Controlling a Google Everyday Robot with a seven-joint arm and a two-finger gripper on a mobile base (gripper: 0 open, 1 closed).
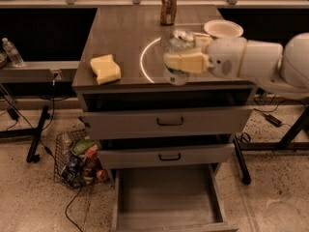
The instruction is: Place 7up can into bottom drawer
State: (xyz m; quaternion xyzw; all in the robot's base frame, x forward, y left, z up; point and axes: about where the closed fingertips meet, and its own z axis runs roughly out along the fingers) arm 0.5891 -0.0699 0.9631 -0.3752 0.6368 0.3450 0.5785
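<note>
My gripper (179,62) reaches in from the right over the front edge of the cabinet top and is shut on the 7up can (177,75), a small white-and-green can with a silver top. The can is held upright in the air, level with the cabinet's front edge. The bottom drawer (166,217) is pulled out below, a wide shallow box with a plain grey inside and nothing in it. It lies almost straight beneath the can.
A yellow sponge (105,68) lies at the front left of the cabinet top (125,33). A brown-gold can (168,7) and a white bowl (223,28) stand at the back. Two upper drawers (169,121) are slightly ajar. A wire basket (77,158) of items sits on the floor at left.
</note>
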